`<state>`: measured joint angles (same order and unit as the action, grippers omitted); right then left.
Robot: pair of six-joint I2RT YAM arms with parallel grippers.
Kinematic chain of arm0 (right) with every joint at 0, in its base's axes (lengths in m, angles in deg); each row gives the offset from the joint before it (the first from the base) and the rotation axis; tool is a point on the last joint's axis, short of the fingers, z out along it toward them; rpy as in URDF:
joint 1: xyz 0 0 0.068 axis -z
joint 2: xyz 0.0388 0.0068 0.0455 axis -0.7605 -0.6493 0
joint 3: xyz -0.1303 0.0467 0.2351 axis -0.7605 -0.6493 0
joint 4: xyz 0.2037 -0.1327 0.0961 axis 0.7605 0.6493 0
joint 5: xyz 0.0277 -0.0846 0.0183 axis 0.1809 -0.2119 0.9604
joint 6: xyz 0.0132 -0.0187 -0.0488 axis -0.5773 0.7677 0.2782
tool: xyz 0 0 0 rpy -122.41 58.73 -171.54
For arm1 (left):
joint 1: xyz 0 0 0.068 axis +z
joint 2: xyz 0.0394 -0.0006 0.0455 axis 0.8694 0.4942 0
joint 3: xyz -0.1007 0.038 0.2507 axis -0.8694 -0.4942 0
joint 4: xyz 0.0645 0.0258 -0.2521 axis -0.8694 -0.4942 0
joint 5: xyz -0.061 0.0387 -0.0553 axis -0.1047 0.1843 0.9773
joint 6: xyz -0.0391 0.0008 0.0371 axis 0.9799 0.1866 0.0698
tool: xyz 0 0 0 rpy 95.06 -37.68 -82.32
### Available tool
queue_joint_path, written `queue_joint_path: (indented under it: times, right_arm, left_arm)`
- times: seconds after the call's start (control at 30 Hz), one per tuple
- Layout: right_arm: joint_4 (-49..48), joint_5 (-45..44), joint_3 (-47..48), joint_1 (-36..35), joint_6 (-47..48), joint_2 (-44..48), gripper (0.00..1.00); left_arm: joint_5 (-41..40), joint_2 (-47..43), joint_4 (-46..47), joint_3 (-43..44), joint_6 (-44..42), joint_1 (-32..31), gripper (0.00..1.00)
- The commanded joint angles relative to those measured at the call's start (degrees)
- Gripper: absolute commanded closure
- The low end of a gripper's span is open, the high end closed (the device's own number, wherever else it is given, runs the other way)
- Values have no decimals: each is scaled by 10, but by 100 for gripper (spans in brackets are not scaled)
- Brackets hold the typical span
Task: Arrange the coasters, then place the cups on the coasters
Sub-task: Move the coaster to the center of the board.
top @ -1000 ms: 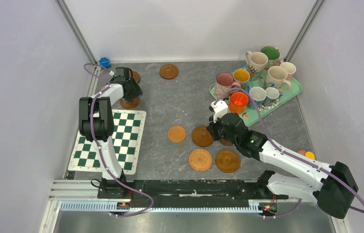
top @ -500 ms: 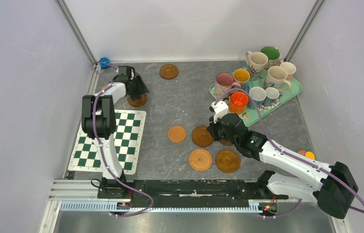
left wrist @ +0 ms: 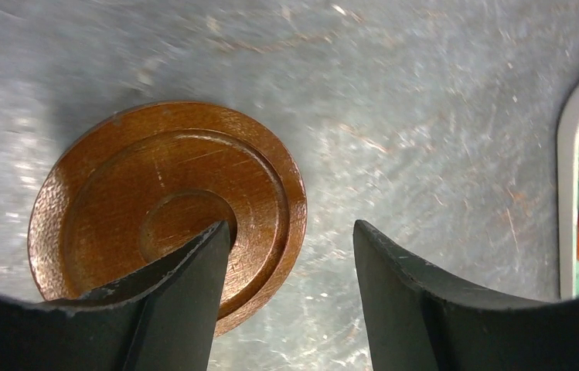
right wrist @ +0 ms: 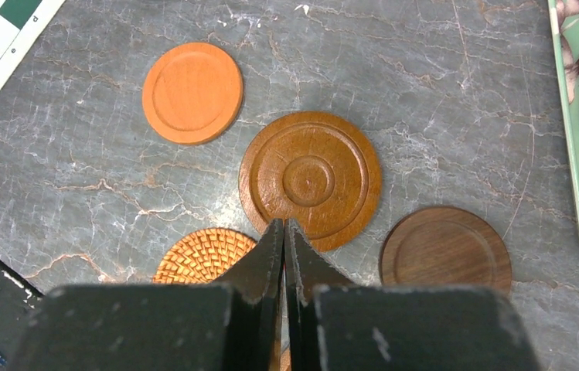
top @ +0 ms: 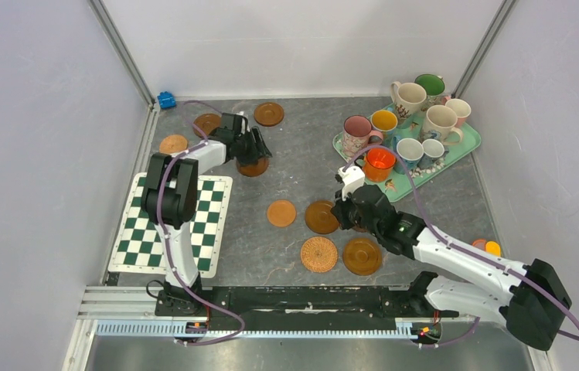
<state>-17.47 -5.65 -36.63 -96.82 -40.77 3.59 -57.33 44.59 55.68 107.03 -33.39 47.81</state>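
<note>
Seen from overhead: a grey marbled tabletop (top: 294,158) walled in white. A green-and-white checkered mat (top: 143,236) lies at 8 o'clock and a mint tray (top: 468,137) at 2 o'clock. The cups (top: 410,99) stand crowded on the tray, not on coasters. A clear orange cup (top: 379,161) sits at the tray's 7 o'clock corner. The left arm reaches toward 11 o'clock. There the left pincer (left wrist: 290,232) has its fingers apart, astride the edge of a rimmed coaster (left wrist: 162,209) lying flat on the stone, with one finger over the disc and the other beyond its rim. The right arm stretches to the centre. The right pincer (right wrist: 284,226) is pressed together, its tips above the edge of a ringed coaster (right wrist: 309,179). From those tips, an orange coaster (right wrist: 192,93) lies at 10 o'clock and a dark coaster (right wrist: 445,249) at 4 o'clock. An amber coaster (top: 362,256) rests just beside a woven one. Three more coasters (top: 268,114) lie apart along the far edge, from 10 to 12 o'clock.
</note>
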Motion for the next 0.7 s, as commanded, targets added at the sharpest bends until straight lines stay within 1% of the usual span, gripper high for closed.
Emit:
queue_joint_path:
  times: [0.0, 0.1, 0.37, 0.67]
  right_arm:
    - [-19, 6, -9, -2, -13, 21, 100]
    - [-19, 6, -15, -2, -18, 32, 100]
    - [-13, 8, -29, -2, -26, 48, 100]
    - [8, -6, -29, -3, -22, 64, 100]
  left_arm:
    - [45, -6, -23, -66, 41, -47, 33]
    - [61, -29, 11, -110, 61, -71, 33]
    - [101, -73, 77, -187, 101, -123, 33]
    - [122, -104, 103, -256, 107, -151, 32]
